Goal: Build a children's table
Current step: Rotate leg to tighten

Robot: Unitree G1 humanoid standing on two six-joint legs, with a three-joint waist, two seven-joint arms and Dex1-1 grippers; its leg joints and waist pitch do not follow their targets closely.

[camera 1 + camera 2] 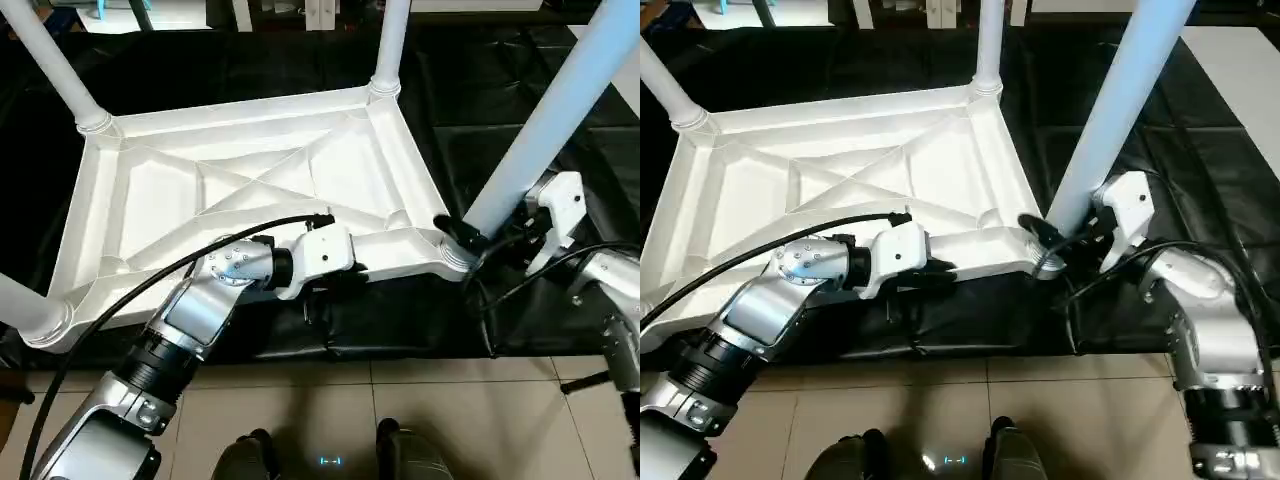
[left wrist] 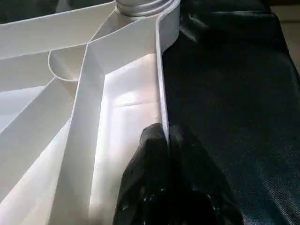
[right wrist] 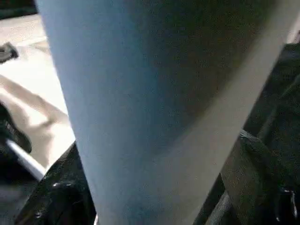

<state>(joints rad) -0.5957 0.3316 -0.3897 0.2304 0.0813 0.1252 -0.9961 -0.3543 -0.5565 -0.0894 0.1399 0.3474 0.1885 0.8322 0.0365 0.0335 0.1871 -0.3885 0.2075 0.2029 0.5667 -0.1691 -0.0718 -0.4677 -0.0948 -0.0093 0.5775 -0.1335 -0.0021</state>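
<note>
The children's table lies upside down on the black cloth, its white tabletop (image 1: 250, 175) showing the X-ribbed underside. White tube legs stand in the far-left (image 1: 50, 60), far-right (image 1: 392, 40), near-right (image 1: 560, 110) and near-left (image 1: 20, 305) corner sockets. My left gripper (image 2: 165, 133) is shut on the thin near rim (image 2: 161, 93) of the tabletop, one finger on each side of the wall. My right gripper (image 1: 458, 238) is closed around the base of the near-right leg (image 3: 154, 117), just above its socket, with a black finger (image 3: 61, 197) on either side.
The black-draped work table (image 1: 540, 70) extends behind and to the right of the tabletop. Its front edge runs just below the tabletop's near rim, with tiled floor (image 1: 440, 420) beyond. Black cables (image 1: 120, 300) trail over my left forearm and loop beside my right wrist (image 1: 500, 280).
</note>
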